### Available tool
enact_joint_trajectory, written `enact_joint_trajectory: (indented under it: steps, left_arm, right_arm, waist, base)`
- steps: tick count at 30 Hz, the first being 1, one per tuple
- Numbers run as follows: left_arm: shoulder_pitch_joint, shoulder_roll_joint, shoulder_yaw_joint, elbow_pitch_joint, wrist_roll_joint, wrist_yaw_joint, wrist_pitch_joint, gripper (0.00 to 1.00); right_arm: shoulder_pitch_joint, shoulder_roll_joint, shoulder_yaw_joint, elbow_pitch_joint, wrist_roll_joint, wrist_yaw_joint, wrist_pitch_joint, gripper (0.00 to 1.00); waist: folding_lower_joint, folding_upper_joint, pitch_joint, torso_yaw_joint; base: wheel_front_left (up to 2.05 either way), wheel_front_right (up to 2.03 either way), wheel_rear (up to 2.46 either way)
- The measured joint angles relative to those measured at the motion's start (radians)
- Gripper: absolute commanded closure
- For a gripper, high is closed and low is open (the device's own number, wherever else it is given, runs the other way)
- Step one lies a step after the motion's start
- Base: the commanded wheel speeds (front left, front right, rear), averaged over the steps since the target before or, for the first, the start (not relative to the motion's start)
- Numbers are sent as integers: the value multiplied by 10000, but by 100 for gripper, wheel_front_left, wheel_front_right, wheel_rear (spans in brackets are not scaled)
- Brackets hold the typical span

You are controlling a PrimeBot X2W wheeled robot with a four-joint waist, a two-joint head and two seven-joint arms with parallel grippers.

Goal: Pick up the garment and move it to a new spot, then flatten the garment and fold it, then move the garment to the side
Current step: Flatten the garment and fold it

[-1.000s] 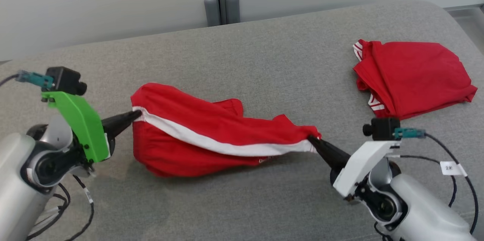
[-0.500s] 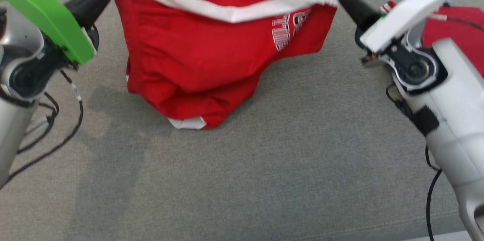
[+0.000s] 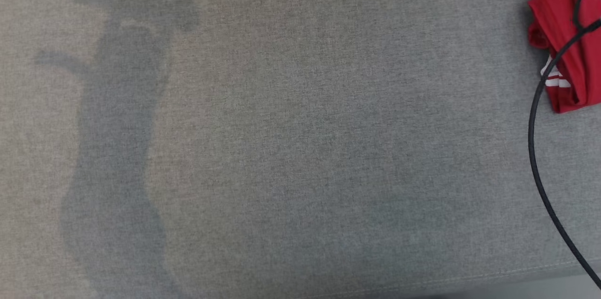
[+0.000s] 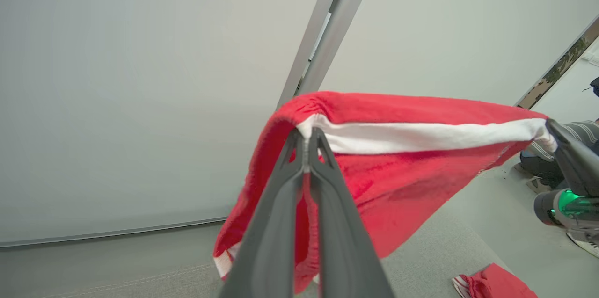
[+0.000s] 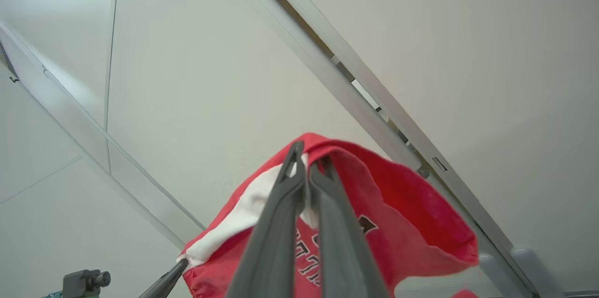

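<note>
Left end effector and right end effector each pinch closed on the white band of the red garment, which hangs stretched between them.

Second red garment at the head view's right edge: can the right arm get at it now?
Probably not yet. The right gripper has its fingers shut on the raised garment, which the left gripper also holds. The second garment lies in the open on the cushion.

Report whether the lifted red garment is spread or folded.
Spread, not folded: the red white-banded garment hangs stretched between the left gripper and right gripper, each shut on one corner.
</note>
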Motion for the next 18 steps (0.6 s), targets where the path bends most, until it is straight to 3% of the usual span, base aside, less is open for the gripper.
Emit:
enact_joint_trajectory:
  steps: [6, 12, 18]
  left_arm:
    - [699, 174, -656, -660, -424, -2, -10, 100]
    - [3353, 828, -1835, -2046, -1198, -2, 144, 100]
    - [5973, 1770, -3051, -3521, -2245, -2, 1147, 100]
  right_arm:
    - [523, -437, 771, -702, 171, 2, -65, 100]
    - [3331, -984, 2142, -953, 422, 0, 702, 100]
    - [6044, -2343, 3661, -1273, 374, 0, 1891, 100]
  waist:
    - [0, 0, -32, 109]
    - [0, 0, -581, 9]
    - [-1, 0, -1532, -105]
  base:
    - [0, 0, 0]
    - [0, 0, 0]
    - [0, 0, 0]
